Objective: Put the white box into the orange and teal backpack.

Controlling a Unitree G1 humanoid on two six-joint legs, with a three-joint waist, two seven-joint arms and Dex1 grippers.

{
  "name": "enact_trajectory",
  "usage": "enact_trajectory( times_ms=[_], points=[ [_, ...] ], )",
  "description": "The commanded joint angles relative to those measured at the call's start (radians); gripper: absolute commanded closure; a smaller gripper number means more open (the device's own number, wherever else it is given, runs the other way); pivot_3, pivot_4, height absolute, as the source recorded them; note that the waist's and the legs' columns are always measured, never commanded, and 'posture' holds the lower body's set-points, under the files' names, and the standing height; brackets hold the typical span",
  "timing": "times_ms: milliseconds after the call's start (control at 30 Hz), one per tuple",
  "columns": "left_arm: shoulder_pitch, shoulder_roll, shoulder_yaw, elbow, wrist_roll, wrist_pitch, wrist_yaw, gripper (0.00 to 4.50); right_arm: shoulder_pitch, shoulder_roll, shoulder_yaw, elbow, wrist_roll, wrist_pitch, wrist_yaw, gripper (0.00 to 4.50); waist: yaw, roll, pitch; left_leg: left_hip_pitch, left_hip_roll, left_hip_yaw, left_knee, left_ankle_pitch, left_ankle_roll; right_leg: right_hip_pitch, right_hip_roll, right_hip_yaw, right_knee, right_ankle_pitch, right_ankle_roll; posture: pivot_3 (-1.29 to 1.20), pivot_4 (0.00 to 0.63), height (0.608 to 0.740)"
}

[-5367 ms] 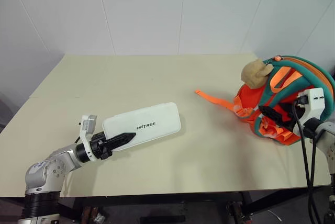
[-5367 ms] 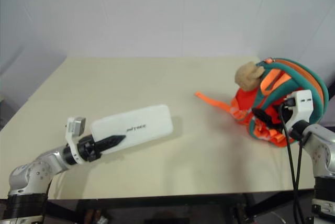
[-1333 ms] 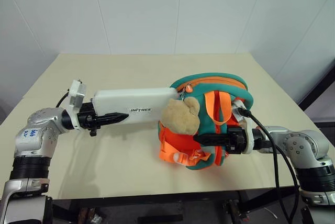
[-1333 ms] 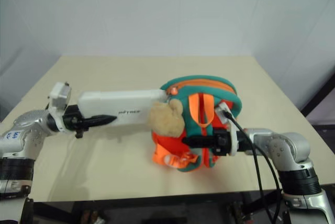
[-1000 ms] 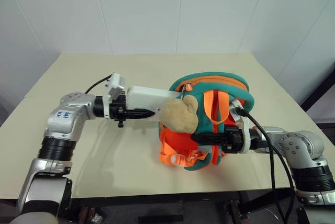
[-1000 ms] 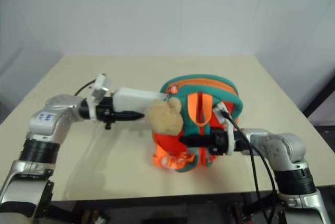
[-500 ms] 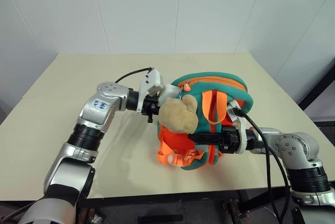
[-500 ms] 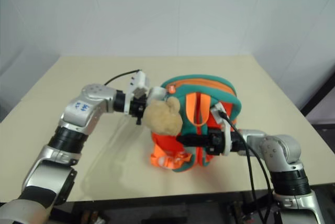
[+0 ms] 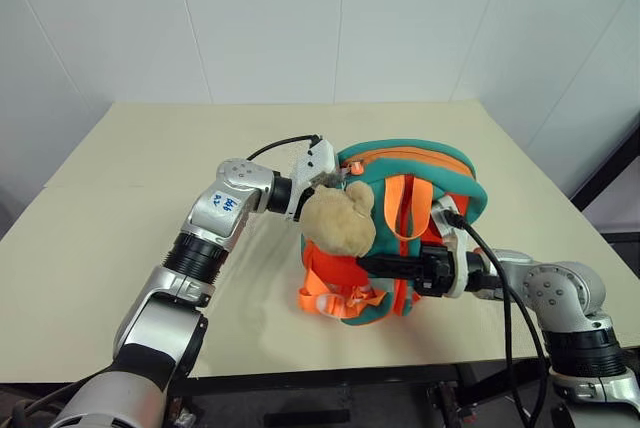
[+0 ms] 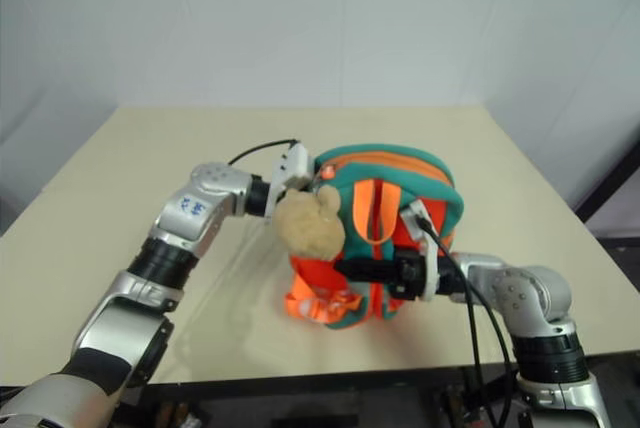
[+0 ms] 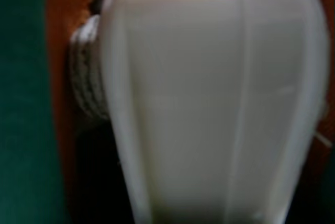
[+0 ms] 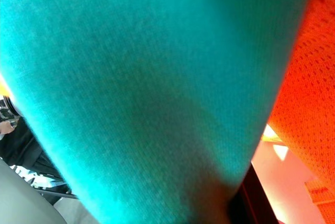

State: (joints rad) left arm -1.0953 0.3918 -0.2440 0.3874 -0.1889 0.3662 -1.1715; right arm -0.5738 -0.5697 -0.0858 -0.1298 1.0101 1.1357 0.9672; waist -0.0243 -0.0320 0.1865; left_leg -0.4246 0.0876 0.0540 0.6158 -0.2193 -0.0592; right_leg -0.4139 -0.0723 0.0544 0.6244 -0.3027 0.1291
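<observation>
**One box almost home: finish the push, then let go**

Most of the tabletop (image 9: 120,208) lies bare to the left and on the far side, so you have plenty of room to draw the left arm out that way. The near edge is the tight one: the orange and teal backpack (image 9: 452,186) stands upright close to it, right of centre, and a hard shove toward you could tip the backpack over it.

Judging by the left wrist view, the white box (image 11: 209,103) sits inside the backpack's mouth, with orange lining and teal trim close on both sides. I read the step as the end of the insertion, and the task as nearly done. The tan plush bear (image 9: 338,220) hangs over the left side of the backpack, right in front of the opening, and the left wrist (image 9: 300,183) is touching or just beside it. The left claw is tucked behind the bear, so you cannot tell whether it is spread or pinching the box.

Your right claw (image 9: 385,266) lies level across the backpack's near face, pressed together, and seems to pinch the strap and teal fabric there to steady the backpack.

Next, I judge, you should seat the box fully, spread the left claw and pull straight back to the left, watching that the cable on the wrist does not snag the bear. Keep the right claw's pinch until the left arm is out.
</observation>
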Motion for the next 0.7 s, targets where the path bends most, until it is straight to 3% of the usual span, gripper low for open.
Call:
enact_trajectory(
  times_ms=[33, 233, 433, 700],
  points=[
    [-0.022, 0.001, 0.026, -0.041, -0.035, -0.006, -0.045, 1.84, 0.007, 0.011, -0.013, -0.038, 0.025, -0.004, -0.01, 4.44, -0.001, 0.0, 0.0, 0.0, 0.0, 0.0, 0.0, 0.0, 0.0, 0.0, 0.0, 0.0, 0.0, 0.0, 0.0, 0.0, 0.15, 0.74],
    [-0.009, 0.073, 0.077, -0.11, -0.105, 0.068, -0.129, 0.08, 0.008, 0.015, -0.01, -0.037, 0.021, -0.007, -0.012, 4.44, -0.004, 0.0, 0.0, 0.0, 0.0, 0.0, 0.0, 0.0, 0.0, -0.001, 0.0, 0.0, 0.001, 0.0, 0.0, 0.0, 0.15, 0.74],
    [0.014, 0.188, 0.108, -0.139, -0.151, 0.1, -0.228, 0.04, 0.003, 0.022, -0.003, -0.025, 0.011, -0.014, -0.006, 4.44, -0.004, 0.001, 0.0, 0.0, 0.0, 0.0, 0.0, 0.0, 0.0, -0.001, 0.001, 0.001, 0.002, -0.001, 0.001, 0.0, 0.15, 0.74],
    [0.017, 0.359, 0.15, -0.11, -0.223, 0.276, -0.353, 0.04, -0.008, 0.033, 0.007, -0.011, -0.003, -0.023, -0.003, 4.44, -0.003, 0.001, 0.0, 0.0, 0.0, 0.0, 0.0, 0.0, 0.0, -0.001, 0.001, 0.001, 0.003, -0.001, 0.001, 0.0, 0.15, 0.74]
  ],
)
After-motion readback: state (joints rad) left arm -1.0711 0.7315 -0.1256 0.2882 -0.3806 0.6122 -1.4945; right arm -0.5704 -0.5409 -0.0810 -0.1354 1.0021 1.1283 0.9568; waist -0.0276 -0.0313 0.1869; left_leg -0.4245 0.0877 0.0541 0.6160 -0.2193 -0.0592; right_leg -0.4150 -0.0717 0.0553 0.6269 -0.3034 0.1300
